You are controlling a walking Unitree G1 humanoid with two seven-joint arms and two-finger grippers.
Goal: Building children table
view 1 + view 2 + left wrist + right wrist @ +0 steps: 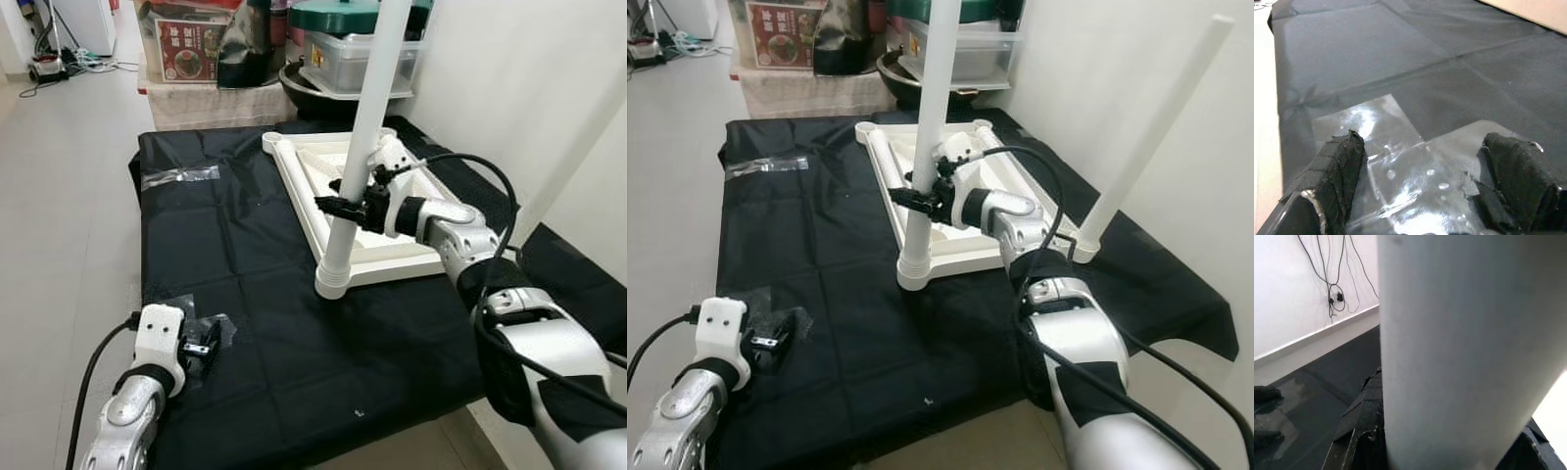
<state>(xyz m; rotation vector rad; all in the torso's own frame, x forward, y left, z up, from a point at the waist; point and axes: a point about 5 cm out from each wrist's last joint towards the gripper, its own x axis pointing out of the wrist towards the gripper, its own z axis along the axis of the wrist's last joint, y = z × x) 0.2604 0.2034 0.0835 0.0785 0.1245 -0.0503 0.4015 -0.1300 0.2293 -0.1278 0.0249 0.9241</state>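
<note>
The white leg point(364, 147) stands upright in the near corner socket of the upturned tabletop point(323, 211), which lies on the black cloth point(245, 323); the right end effector point(343, 206) is clamped round the leg partway up, likely to steady it while it seats; a second leg point(1151, 137) already leans in the other near corner. The left end effector point(201, 350) rests on the cloth's near left edge over a patch of clear tape point(1400, 171), fingers point(1334, 171) apart and holding nothing. Beyond stand boxes point(191, 44); their print is too small to read.
</note>
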